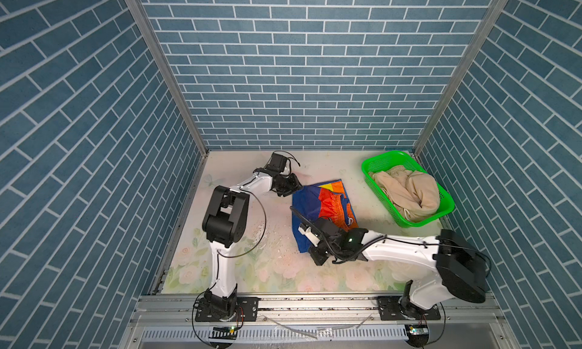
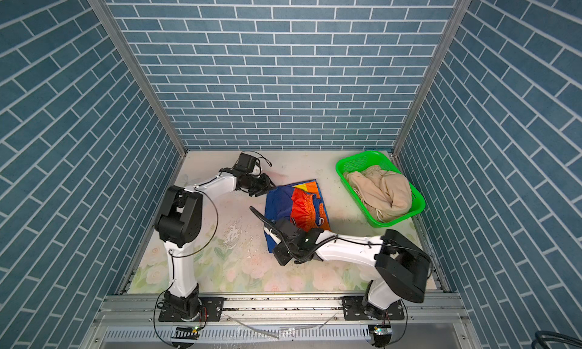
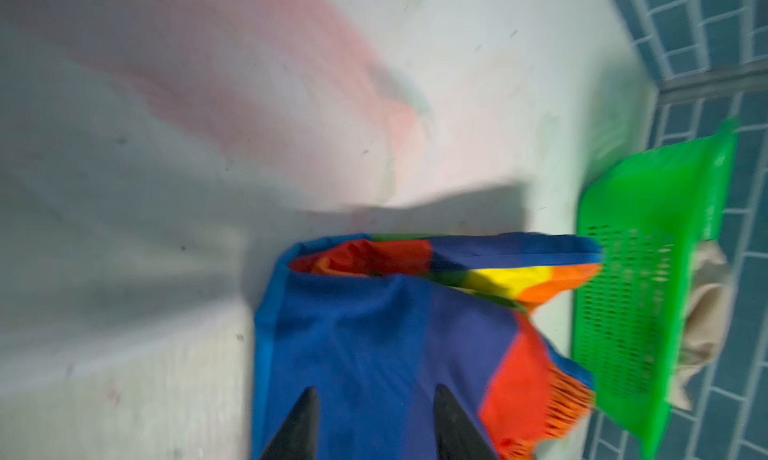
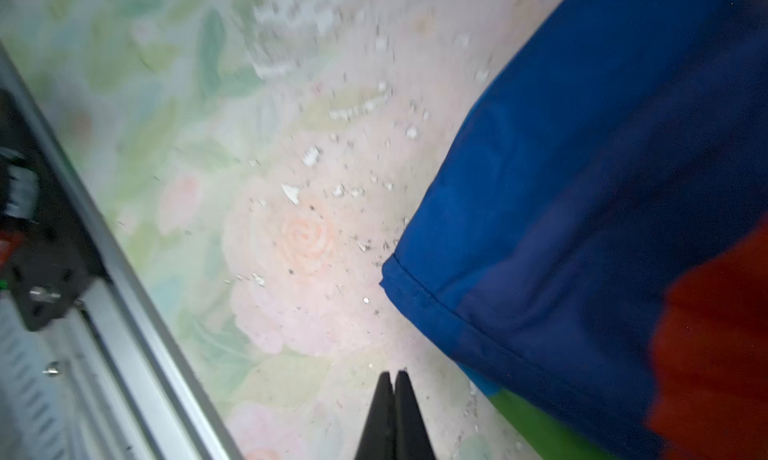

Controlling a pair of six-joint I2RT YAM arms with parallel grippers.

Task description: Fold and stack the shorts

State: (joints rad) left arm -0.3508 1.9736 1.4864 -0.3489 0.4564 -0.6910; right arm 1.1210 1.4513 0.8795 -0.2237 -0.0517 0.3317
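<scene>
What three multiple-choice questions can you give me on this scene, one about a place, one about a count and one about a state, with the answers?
1. Where do the beige shorts lie?
A) bunched in the green basket
B) spread flat out in the open
C) held up in the air

2. How many pairs of shorts are in view?
A) one
B) two
C) three

3. How does the right end effector stand?
A) shut and empty
B) wide open
C) shut on fabric

Answers:
1 A, both top views show the beige cloth heaped inside the basket.
2 B, the rainbow shorts lie outside the basket and the beige pair is in it.
3 A, in the right wrist view its fingers meet with nothing between them.
</scene>
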